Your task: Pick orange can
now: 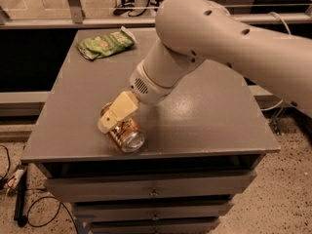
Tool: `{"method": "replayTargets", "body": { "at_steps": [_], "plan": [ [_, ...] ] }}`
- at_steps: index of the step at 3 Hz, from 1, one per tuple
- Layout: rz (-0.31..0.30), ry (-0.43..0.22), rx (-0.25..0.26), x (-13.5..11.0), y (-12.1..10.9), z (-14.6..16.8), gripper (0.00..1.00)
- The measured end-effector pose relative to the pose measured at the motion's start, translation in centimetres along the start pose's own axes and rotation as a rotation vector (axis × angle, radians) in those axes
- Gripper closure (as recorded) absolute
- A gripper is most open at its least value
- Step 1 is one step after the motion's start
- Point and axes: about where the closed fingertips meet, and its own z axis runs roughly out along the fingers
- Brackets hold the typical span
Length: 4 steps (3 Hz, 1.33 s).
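The orange can [126, 133] lies on its side near the front edge of the grey table [204, 121], left of centre, its silver end facing the front. It is coppery orange with a tan pattern. My gripper [111, 120] is right over the can's upper left side, its cream finger [117, 112] lying across the can and hiding part of it. The big white arm reaches in from the upper right.
A crumpled green snack bag [105, 44] lies at the table's back left. Drawers sit under the tabletop. Cables lie on the floor at the left. A rail and glass run behind the table.
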Motion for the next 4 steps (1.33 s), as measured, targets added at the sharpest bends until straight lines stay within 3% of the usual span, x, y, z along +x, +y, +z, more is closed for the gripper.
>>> {"method": "replayTargets", "body": {
  "at_steps": [1,2,4],
  "plan": [
    [0.01,0.023,-0.003,-0.1,1.4,1.3,0.16],
    [-0.004,0.032,0.031,-0.3,2.1,1.7,0.39],
    [-0.098,0.005,0.166,-2.4,0.3,-1.0,0.85]
  ]
}}
